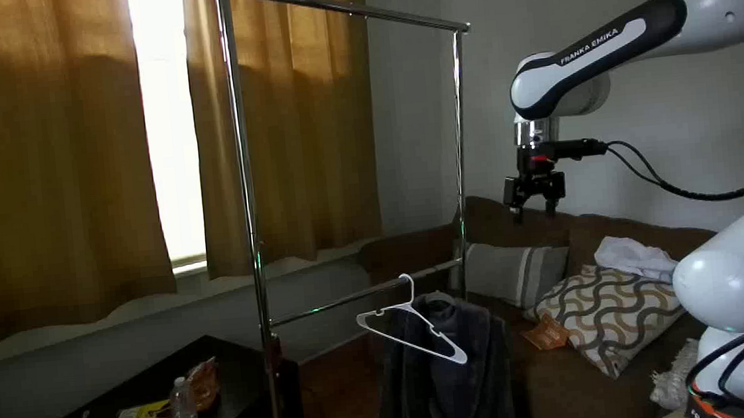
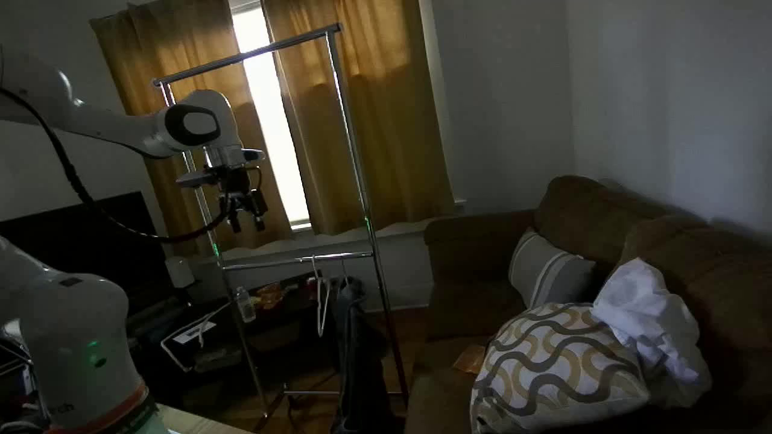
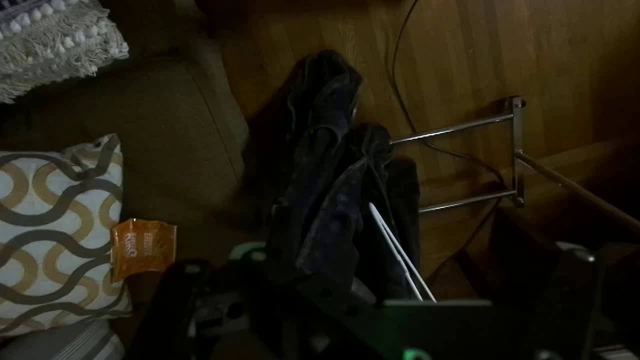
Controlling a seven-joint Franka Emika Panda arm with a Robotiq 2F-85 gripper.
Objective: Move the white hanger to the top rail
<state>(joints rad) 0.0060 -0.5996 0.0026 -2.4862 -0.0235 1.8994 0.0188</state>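
Gripper (image 1: 534, 211) sits nearest in the wrist view; both exterior views show us its fingers (image 1: 551, 207) parted, grasp empty. Hanger (image 1: 409, 307) hooks over the lower bar (image 1: 346, 299), jacket (image 1: 452, 394) hanging just beside it. Top rail (image 1: 341, 8) runs above. Farther out in an exterior view we get couch (image 1: 409, 253), table (image 1: 230, 353) with bottle (image 1: 185, 414), curtains (image 1: 305, 141) behind.

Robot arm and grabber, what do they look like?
The arm is white and rounded, with a black-and-white panel marked FRANKA EMIKA. A silver collar sits above the black gripper, which has two stubby fingers. Thin black cords meet a thicker ribbed cable.
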